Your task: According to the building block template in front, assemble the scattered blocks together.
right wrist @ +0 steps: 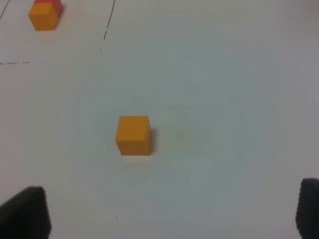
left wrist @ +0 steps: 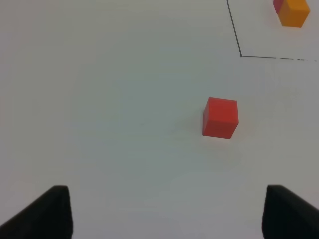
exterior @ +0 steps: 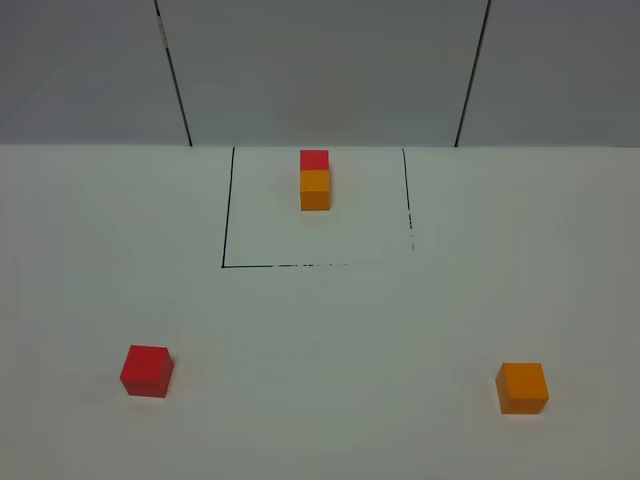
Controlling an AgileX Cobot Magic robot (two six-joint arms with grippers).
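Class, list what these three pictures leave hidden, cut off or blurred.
- High view: the robot lies wholly out of frame.
- Left wrist view: the left hand shows only two fingertips, the rest cut by the edge; the template is clipped at the corner.
- Right wrist view: the right hand is likewise cut off; the template is blurred, its red cube mostly behind the orange.

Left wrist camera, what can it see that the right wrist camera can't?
Only the left wrist view shows the loose red cube and the left gripper, open and empty. Only the right wrist view shows the loose orange cube and the right gripper, open too. Both show the red-and-orange template pair and part of its black frame line.
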